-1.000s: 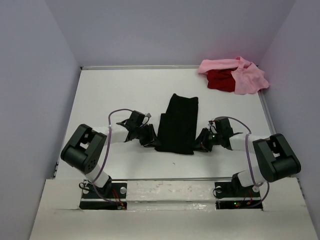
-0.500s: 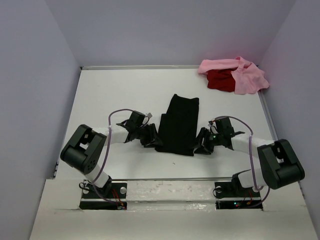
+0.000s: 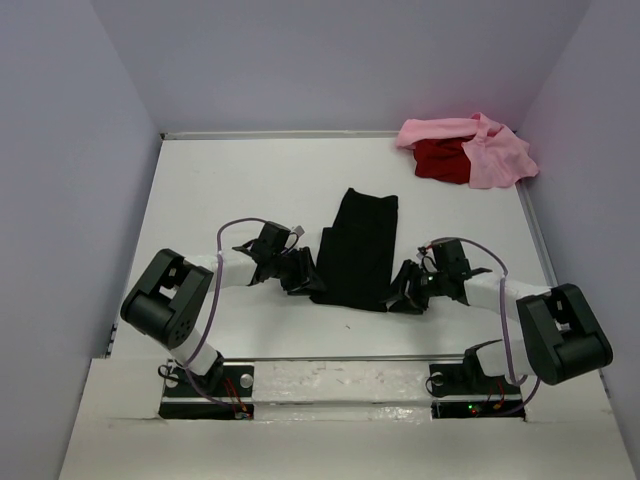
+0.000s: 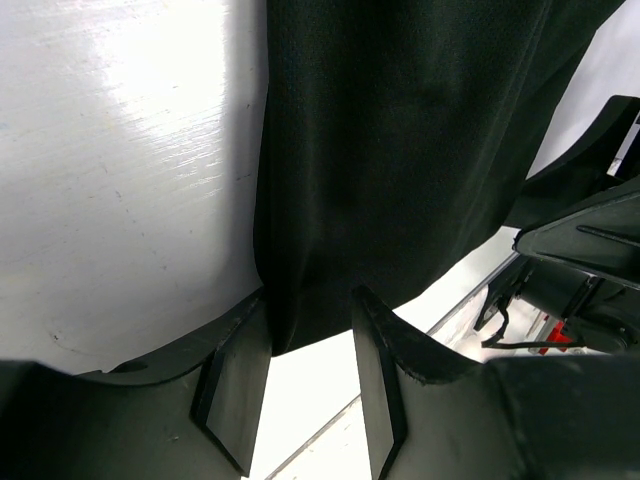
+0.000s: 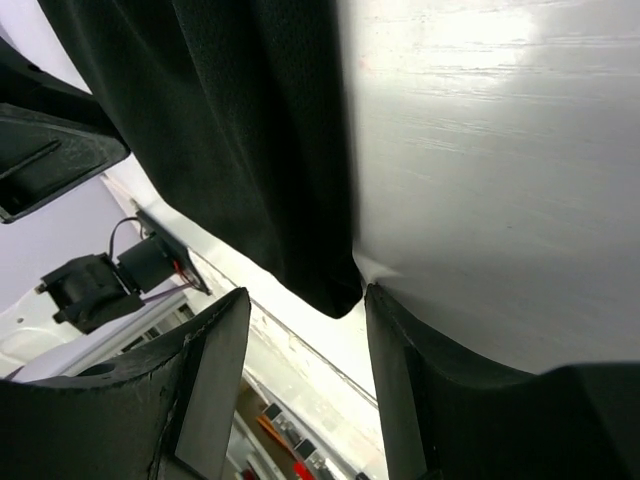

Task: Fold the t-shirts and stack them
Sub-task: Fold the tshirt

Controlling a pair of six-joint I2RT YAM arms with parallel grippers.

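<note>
A plain black cloth t-shirt (image 3: 357, 250), folded into a long narrow strip, lies in the middle of the white surface (image 3: 230, 180). The left pincer (image 3: 303, 275) sits at its near left corner, the right pincer (image 3: 402, 288) at its near right corner. In the far right corner a light pink cloth t-shirt (image 3: 492, 160) lies heaped partly over a red cloth t-shirt (image 3: 440, 160).

The top camera looks down from above and behind the arms, far enough to hold the whole white flat table (image 3: 230, 190). The wrist cameras sit very close behind the left tool (image 4: 310, 320) and right tool (image 5: 305, 305), probably facing each other. All three share the near end of the folded black cloth t-shirt (image 3: 358, 250).
</note>
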